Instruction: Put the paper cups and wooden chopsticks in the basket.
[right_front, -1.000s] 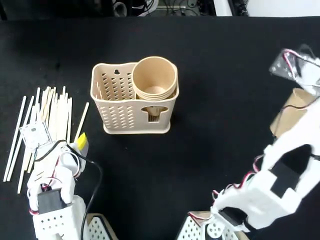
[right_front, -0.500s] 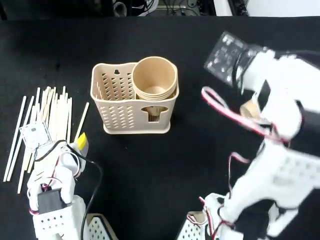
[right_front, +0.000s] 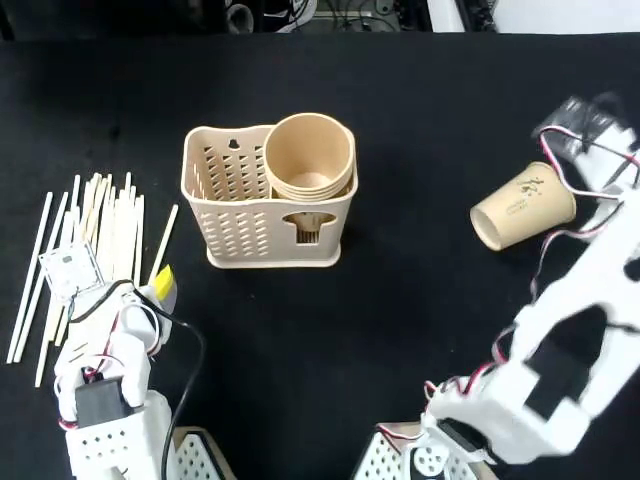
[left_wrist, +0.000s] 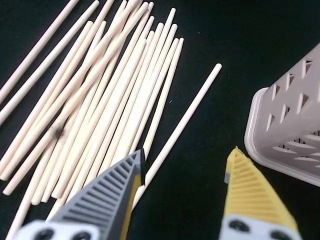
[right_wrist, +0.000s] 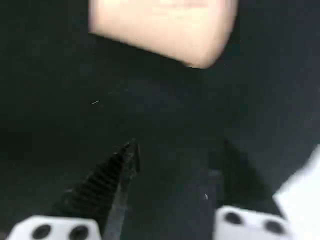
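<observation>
While the right arm sits back at the 3 o'clock edge of the table (right_front: 420, 330), its pincer (right_wrist: 170, 167) hangs spread, fingers well apart, nothing between them. Loose paper cup (right_front: 522, 207) lies on its side just beyond the tips, apart from them.

Change noted: a second ago this arm is bent over the cup at the far 3 o'clock edge, half hiding it. Half a second ago it is raised high over the 3 o'clock side of the table. Now it is back out, and the cup rests in plain sight, tipped over and somewhat nearer the basket (right_front: 240, 245) than before. Judgement: the cup was nudged, not lifted. This one is not yet stowed and wants a fresh grip on a lying cup, which may roll.

Left pincer (left_wrist: 185, 175) also spread and empty, unmoved through the last second. It hovers at the 3 o'clock fringe of the chopsticks (left_wrist: 100, 100), one stray stick running in between its tips.

Basket stands at table centre, well apart from the loose cup. Stacked cups (right_front: 310, 150) fill its 3 o'clock compartment; the 9 o'clock compartment looks bare. Chopsticks all remain on the table at 9 o'clock.
</observation>
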